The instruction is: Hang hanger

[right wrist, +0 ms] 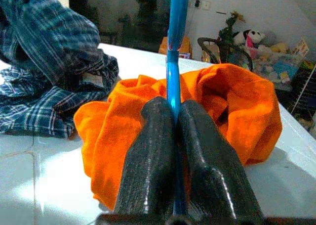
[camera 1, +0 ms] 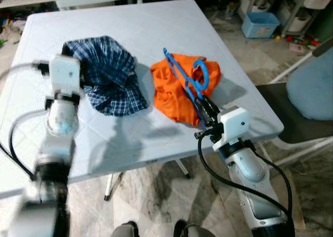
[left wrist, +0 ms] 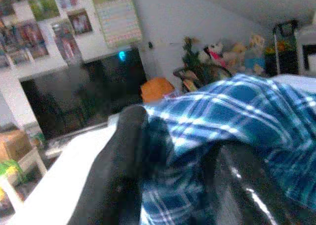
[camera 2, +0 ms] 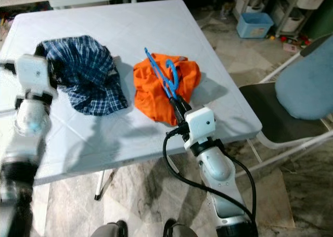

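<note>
A pale blue-white square plastic tabletop (camera 1: 156, 34) carries a crumpled blue-and-white plaid cloth (camera 1: 112, 78) on its left part and a bunched orange fabric garment (camera 1: 171, 94) near the right front corner, the two lying apart. To the right stands a chair with a grey-blue padded back (camera 1: 312, 88). Beyond it a light blue plastic bin (camera 1: 260, 24) sits on the floor.

On the worktop (camera 1: 156, 34), shirt (camera 1: 112, 78) lies left of cloth (camera 1: 177, 94); hanger (camera 1: 182, 78) in right gripper above cloth; chair (camera 1: 307, 101) right.
</note>
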Controlling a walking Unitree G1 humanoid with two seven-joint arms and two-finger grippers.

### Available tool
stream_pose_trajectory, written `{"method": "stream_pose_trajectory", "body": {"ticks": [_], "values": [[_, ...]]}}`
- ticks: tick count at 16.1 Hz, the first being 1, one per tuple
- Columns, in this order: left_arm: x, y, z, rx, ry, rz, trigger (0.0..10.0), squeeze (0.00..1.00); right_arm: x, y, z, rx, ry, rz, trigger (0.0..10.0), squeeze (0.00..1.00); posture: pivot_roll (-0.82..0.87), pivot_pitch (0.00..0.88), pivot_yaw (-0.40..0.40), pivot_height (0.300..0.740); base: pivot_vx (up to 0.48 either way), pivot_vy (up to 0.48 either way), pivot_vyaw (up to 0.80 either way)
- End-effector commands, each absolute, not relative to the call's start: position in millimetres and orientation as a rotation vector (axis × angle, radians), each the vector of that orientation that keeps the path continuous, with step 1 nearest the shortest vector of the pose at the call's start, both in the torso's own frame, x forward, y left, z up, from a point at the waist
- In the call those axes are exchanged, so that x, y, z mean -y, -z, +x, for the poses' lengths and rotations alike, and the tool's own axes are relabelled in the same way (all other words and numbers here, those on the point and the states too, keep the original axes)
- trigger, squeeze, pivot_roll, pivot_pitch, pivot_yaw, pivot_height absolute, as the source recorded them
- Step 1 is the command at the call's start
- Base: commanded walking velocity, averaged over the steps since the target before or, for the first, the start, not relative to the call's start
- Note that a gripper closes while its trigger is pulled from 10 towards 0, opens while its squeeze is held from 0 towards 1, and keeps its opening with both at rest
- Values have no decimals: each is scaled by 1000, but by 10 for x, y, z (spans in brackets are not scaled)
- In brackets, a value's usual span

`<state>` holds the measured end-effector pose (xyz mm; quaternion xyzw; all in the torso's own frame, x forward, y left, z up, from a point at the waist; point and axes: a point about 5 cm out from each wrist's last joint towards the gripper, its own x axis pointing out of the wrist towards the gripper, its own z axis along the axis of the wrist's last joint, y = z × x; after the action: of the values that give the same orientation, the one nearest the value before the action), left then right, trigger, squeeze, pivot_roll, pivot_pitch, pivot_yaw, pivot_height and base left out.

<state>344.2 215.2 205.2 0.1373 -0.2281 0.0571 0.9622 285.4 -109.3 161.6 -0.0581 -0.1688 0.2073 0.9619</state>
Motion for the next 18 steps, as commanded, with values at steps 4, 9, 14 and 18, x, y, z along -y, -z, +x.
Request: {"method": "stream_pose_trajectory", "body": {"ticks": [4,9,14,18], "values": [[-2117,-1834,3006,427,-145,275,10000,1000,1148,-1414,2838,243,-403,-116,10000,0,60,212,-19,740,0,0,0],[-2071,-1535,2584,279,-181,290,10000,1000,1130,-1402,2851,238,-422,-116,10000,0,79,219,-31,740,0,0,0],[-1939,-1664,2459,363,-74,479,10000,1000,1119,-1381,2857,234,-425,-117,10000,0,88,219,-29,740,0,0,0],[-1964,-1502,2469,221,-84,345,10000,1000,1110,-1371,2843,234,-421,-116,10000,0,78,217,-21,740,0,0,0]]}}
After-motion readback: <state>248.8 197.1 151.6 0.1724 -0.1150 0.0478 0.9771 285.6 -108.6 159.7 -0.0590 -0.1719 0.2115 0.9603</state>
